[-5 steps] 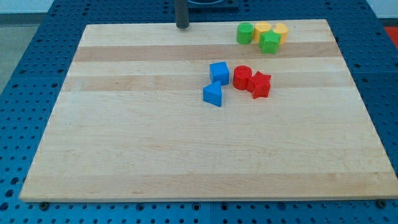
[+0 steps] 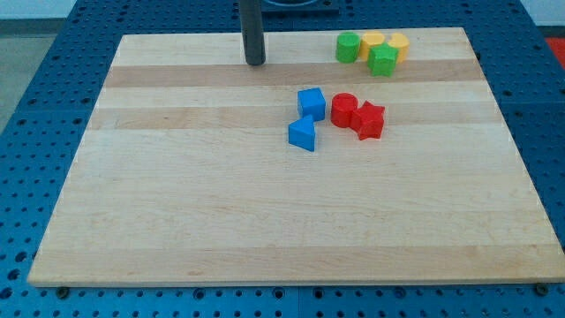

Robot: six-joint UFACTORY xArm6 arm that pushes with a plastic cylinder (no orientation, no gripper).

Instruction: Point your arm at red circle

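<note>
The red circle (image 2: 343, 109) lies a little above the middle of the wooden board (image 2: 177, 221), touching a red star-shaped block (image 2: 370, 120) on its right. My tip (image 2: 255, 63) is near the view's top, up and to the left of the red circle, well apart from it. A blue cube (image 2: 311, 102) sits just left of the red circle, between it and my tip. A blue triangle-like block (image 2: 302, 134) lies below the blue cube.
A cluster sits at the top right: a green round block (image 2: 348, 47), a green star-like block (image 2: 382, 60) and two yellow blocks (image 2: 372, 41) (image 2: 398, 42). A blue perforated table (image 2: 35, 79) surrounds the board.
My tip has moved down the view onto the board, from the top edge toward the blocks. No block has moved.
</note>
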